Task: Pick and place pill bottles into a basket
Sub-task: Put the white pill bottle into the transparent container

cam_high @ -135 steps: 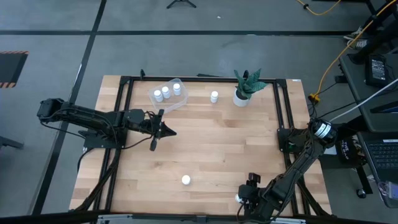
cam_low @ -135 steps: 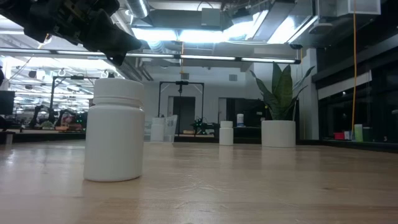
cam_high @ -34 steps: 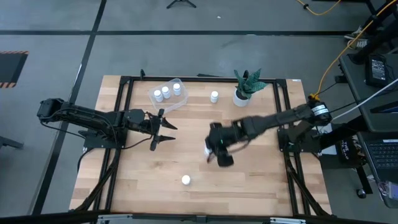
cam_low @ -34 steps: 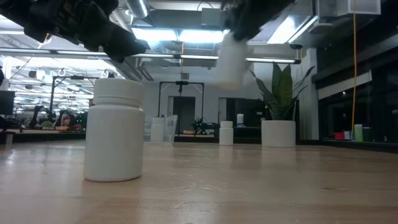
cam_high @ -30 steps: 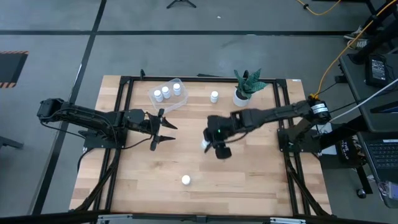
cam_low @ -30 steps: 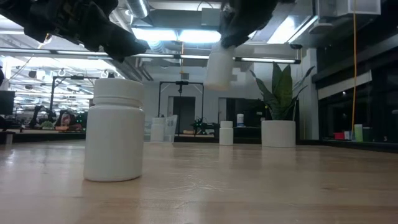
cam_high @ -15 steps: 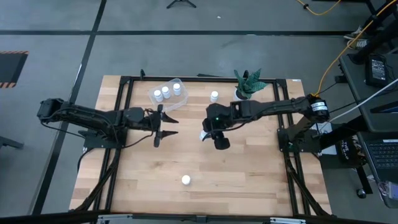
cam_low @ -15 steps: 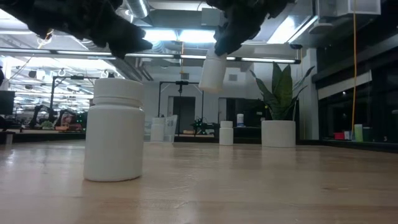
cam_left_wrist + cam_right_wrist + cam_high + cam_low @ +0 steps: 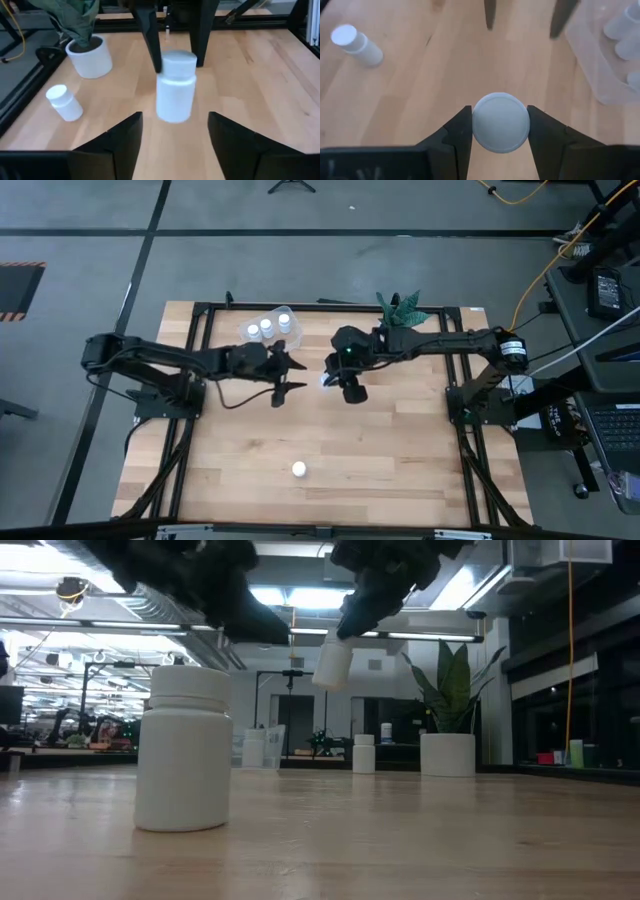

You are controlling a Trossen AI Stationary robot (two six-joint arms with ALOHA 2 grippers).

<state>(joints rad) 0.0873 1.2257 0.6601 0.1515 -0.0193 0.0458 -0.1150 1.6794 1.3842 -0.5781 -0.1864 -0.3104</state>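
Observation:
A white pill bottle (image 9: 175, 86) hangs above the table's middle, with my right gripper (image 9: 499, 114) shut on it. My left gripper (image 9: 292, 375) stands open just to the table's left of that bottle, its fingers pointing at it and apart from it. The clear basket (image 9: 268, 330) sits at the far left with three bottles in it. Another bottle (image 9: 298, 469) stands on its base near the front edge. One more bottle (image 9: 63, 102) is on the table near the plant pot. My right gripper pinches the bottle's cap (image 9: 500, 121) between its two fingers, one on each side. The fingers (image 9: 151, 40) slant down from above. The bottle hangs below them, cap up, a little tilted and lifted clear of the table (image 9: 332, 662).
A white pot with a green plant (image 9: 395, 320) stands at the far edge, right of the basket. Black frame rails (image 9: 200, 340) run along the table's left, right and far sides. Bare wood (image 9: 400, 450) lies at the near right.
My right gripper has carried the bottle toward the table's far edge, still clear of the table. My left gripper has reached out toward the table's right, closing in on the held bottle, and stays open.

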